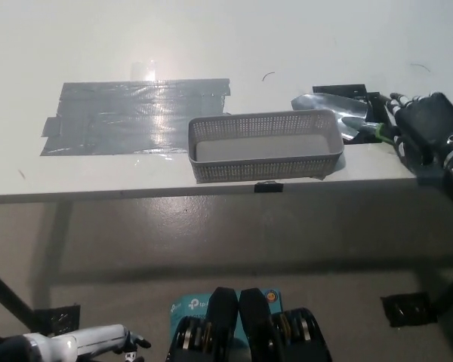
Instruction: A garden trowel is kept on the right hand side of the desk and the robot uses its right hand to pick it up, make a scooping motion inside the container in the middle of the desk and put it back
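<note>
My black right hand [429, 130] is at the table's right edge, open at the garden trowel's green handle. The trowel's silver blade [328, 105] points left and lies low over the black tape patch [347, 92], just behind the right end of the grey perforated container [266, 145]. Whether the blade touches the table I cannot tell. The container stands near the table's front edge, in the middle, with nothing visible inside. My white left hand [98, 342] rests low at the bottom left, below the table.
A wide patch of grey tape [132, 115] covers the white table [211, 38] left of the container. The table's front edge runs across the middle of the view. Black tape marks [406, 309] lie on the floor.
</note>
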